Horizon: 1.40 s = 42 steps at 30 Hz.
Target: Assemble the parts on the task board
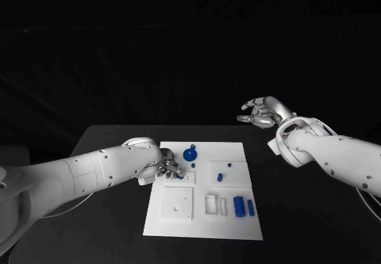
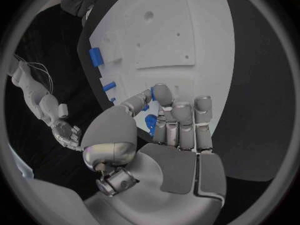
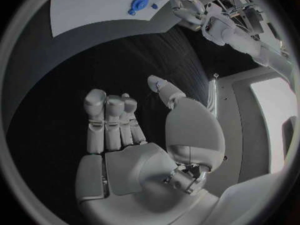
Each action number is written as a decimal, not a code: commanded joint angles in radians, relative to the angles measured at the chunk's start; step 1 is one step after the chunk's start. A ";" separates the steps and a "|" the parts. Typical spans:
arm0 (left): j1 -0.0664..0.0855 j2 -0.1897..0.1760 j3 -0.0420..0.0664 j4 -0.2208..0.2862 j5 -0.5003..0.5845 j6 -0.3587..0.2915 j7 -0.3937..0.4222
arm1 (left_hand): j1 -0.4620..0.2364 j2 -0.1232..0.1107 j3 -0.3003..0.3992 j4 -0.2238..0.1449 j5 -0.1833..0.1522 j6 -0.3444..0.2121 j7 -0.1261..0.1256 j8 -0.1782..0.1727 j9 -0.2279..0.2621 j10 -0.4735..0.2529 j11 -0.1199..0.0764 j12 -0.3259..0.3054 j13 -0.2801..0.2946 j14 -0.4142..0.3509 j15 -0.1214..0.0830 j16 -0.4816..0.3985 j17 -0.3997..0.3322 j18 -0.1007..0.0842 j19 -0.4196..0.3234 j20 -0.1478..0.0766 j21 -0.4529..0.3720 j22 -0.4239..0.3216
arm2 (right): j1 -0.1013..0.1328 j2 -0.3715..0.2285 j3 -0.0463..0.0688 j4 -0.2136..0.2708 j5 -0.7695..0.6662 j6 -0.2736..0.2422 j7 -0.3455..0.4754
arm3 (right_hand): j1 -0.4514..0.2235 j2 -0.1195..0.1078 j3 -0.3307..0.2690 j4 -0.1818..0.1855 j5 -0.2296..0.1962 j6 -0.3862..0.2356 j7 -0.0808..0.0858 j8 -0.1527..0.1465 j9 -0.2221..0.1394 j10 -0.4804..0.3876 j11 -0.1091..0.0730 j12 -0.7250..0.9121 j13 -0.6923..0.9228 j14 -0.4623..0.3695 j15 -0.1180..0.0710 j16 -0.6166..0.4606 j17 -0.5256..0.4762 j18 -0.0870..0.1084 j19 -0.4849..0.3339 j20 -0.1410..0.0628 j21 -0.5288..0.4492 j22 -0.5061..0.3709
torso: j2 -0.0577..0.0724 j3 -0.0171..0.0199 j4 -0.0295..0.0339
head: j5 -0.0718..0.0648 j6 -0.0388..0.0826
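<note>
Gripping a blue part [image 2: 150, 123], left robot hand [image 1: 168, 169].

The left side of the task board [image 1: 202, 220] is occupied by the left hand [image 1: 168, 169], which is lowered onto it beside a blue part [image 1: 190, 154]. The right hand [image 1: 262, 111] is held high, well apart from the board. Bare worktop [image 1: 301, 209] is left on the board's right side.

Light: dim, dark surround | brightest: flat white rectangular task board [image 1: 202, 220], no glare | shadows: soft, faint | wrist views: fisheye bending at rims, dark frame
</note>
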 commanded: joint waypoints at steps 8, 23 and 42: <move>-0.001 -0.001 -0.001 0.000 -0.025 0.024 -0.006 | 0.040 0.030 0.131 -0.135 0.073 0.008 0.001 -0.005 0.000 0.004 -0.002 0.004 -0.002 0.027 -0.033 0.004 0.000 0.009 0.007 -0.171 0.006 -0.002 | 0.000 0.000 0.000 0.001 -0.002 0.011 0.005 | -0.003 0.006 -0.008 0.000 0.004 0.005 0.005 0.002 -0.002 -0.009 0.004 0.005 -0.002 0.005 -0.002 -0.005 -0.001 0.131 0.006 -0.004 -0.005 0.001 | 0.000 -0.0005 0.0009 | 0.000 0.000; -0.001 0.000 -0.001 -0.003 -0.013 0.038 -0.005 | 0.040 0.029 0.131 -0.137 0.078 0.011 0.000 -0.007 0.000 0.006 -0.002 0.004 -0.002 0.028 -0.033 0.005 0.001 0.009 0.007 -0.171 0.006 -0.003 | 0.000 0.001 0.000 0.001 -0.003 0.010 0.006 | -0.003 0.006 -0.008 0.000 0.004 0.005 0.005 0.002 -0.002 -0.009 0.004 0.005 -0.003 0.005 -0.002 -0.005 -0.001 0.131 0.006 -0.004 -0.006 0.002 | 0.001 -0.0012 0.0009 | 0.001 0.000; -0.001 0.001 -0.001 -0.012 0.017 0.053 -0.001 | 0.041 0.027 0.131 -0.140 0.084 0.015 -0.001 -0.009 0.000 0.008 -0.003 0.005 -0.002 0.029 -0.034 0.006 0.002 0.009 0.007 -0.170 0.007 -0.004 | 0.000 0.002 0.000 0.001 -0.004 0.010 0.006 | -0.003 0.006 -0.008 0.000 0.004 0.005 0.005 0.002 -0.002 -0.010 0.004 0.006 -0.004 0.005 -0.002 -0.005 -0.001 0.131 0.006 -0.004 -0.006 0.002 | 0.000 0.0004 -0.0001 | 0.002 -0.005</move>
